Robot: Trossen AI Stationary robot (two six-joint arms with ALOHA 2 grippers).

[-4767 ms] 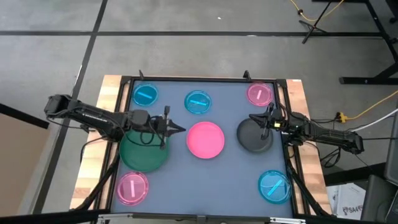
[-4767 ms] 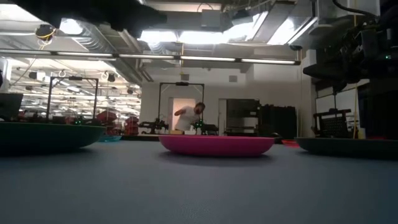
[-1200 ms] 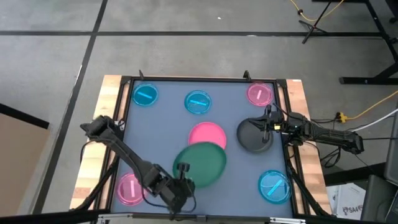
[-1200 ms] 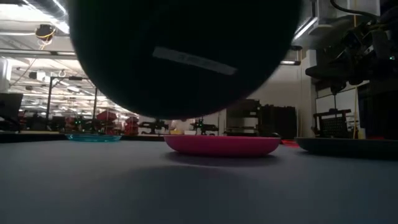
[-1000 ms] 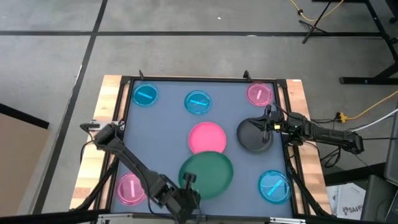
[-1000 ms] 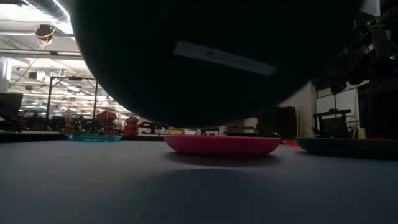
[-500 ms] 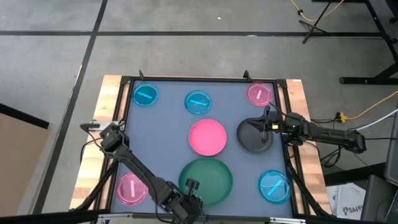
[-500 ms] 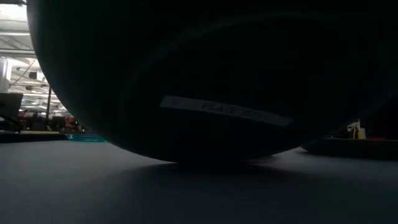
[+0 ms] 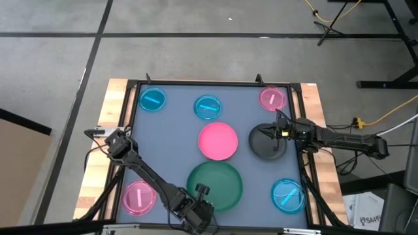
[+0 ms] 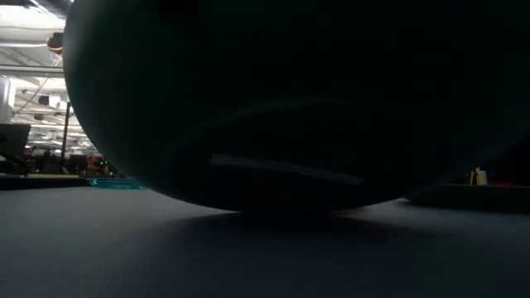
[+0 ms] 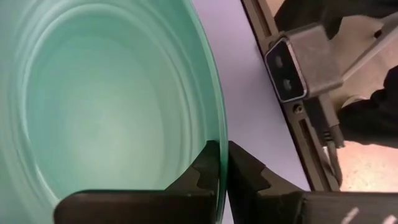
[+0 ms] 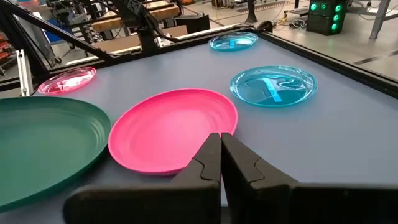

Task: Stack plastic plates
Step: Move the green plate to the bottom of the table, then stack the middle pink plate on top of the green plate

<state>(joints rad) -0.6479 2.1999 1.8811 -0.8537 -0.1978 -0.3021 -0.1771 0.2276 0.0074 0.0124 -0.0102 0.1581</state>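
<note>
Left gripper [image 9: 199, 196] clamping green plate's [image 9: 216, 187] near rim; right gripper [image 9: 279, 126], fingers together, hovering over grey plate [image 9: 265, 143].

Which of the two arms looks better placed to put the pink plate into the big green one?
Probably the right. Its end effector sits at the grey plate, right beside the medium pink plate, though shut. The left end effector is shut on the green plate's rim.
</note>
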